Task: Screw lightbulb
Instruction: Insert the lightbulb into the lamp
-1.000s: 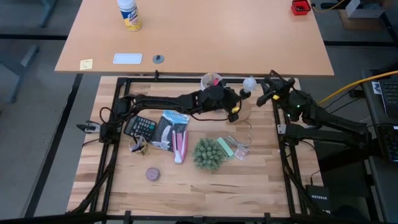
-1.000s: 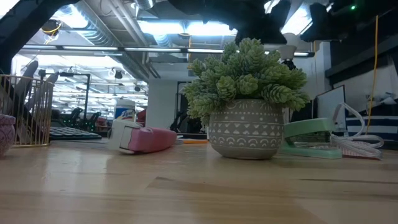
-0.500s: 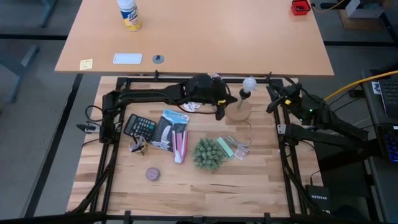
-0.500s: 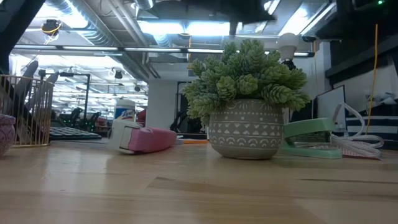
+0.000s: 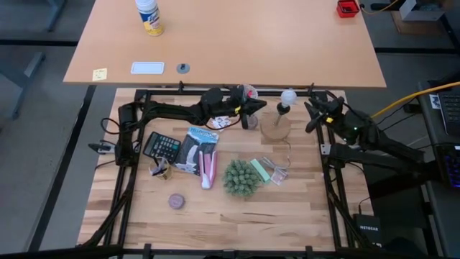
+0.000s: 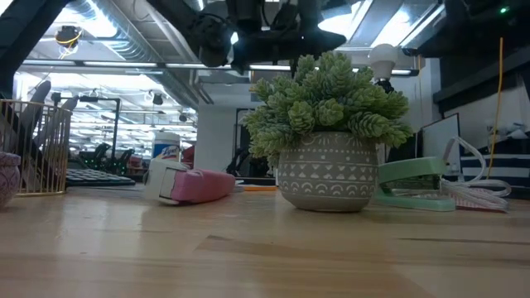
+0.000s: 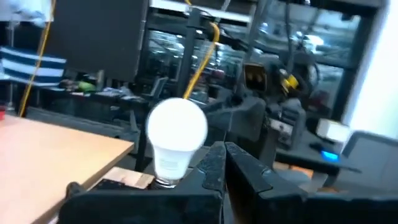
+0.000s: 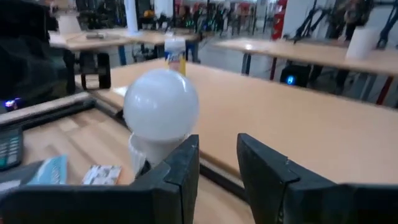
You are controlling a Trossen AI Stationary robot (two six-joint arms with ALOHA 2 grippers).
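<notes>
The white lightbulb (image 5: 288, 96) stands upright with its base in the black socket on the round wooden disc (image 5: 275, 127), near the table's far edge. It also rises above the plant in the low view as the bulb (image 6: 383, 60). My left gripper (image 5: 257, 109) is shut, a short way left of the bulb (image 7: 177, 127), pointing roughly level toward it and holding nothing. My right gripper (image 5: 309, 115) stands open on the right of the bulb (image 8: 160, 102). Nothing is between its fingers.
In the middle of the table stand a potted plant (image 5: 241, 178), a green stapler (image 5: 260, 170), a pink stapler (image 5: 208, 169), a calculator (image 5: 164, 147) and a wire basket (image 5: 159, 167). A brownish puck (image 5: 176, 201) lies nearer the front. A second table (image 5: 223, 43) lies beyond the far edge.
My left gripper has drawn back from over the wooden disc toward the table's far edge and to the left, tipping up from a downward slant to about level. My right gripper has shifted a little toward the front. The bulb has stayed upright in its socket.
</notes>
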